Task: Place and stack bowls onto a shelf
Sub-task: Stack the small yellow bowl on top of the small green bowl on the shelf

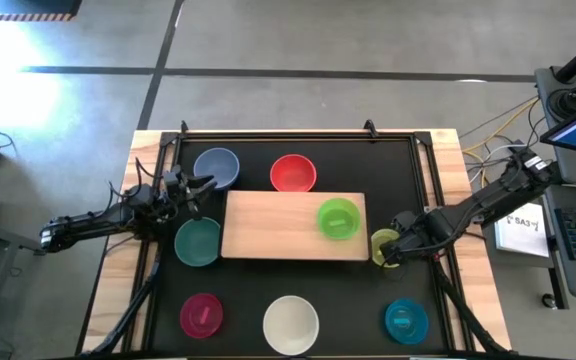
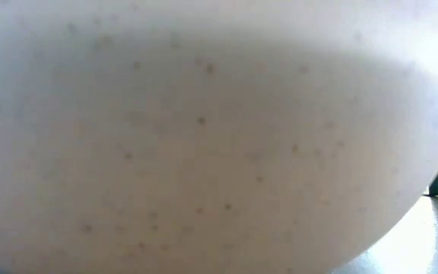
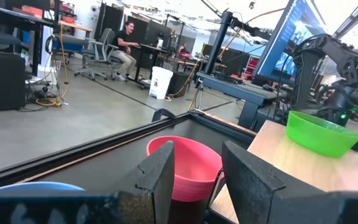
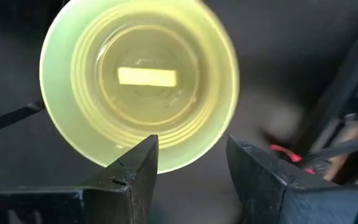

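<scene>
Overhead, the green bowl sits upright on the shelf, toward its right end. The low camera shows only the cream-white bowl. The right wrist camera looks straight down into the yellow-green bowl, mouth up on the surface; the right tool hangs over its rim, fingers spread, nothing pinched. The left tool, fingers parted and empty, stretches level toward the red bowl.
</scene>
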`<state>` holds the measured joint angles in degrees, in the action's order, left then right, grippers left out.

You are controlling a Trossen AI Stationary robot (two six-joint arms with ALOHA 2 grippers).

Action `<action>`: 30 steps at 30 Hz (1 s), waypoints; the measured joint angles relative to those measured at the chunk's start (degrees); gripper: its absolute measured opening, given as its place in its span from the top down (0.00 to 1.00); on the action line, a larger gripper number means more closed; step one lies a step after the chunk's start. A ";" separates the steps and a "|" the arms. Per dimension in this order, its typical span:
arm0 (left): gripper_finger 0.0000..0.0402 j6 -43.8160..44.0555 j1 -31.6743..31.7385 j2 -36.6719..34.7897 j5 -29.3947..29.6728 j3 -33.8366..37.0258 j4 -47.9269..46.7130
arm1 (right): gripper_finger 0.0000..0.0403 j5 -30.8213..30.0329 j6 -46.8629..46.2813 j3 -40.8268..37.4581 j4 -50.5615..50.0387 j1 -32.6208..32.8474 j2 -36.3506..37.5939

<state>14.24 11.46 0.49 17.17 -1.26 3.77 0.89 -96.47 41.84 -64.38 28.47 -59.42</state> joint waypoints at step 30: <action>0.71 0.00 -0.02 0.01 0.02 -0.01 0.00 | 0.64 4.01 36.64 -0.98 16.81 0.15 -7.64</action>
<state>14.24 11.44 0.50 17.19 -1.27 3.77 4.90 -59.83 40.86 -47.57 28.62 -67.07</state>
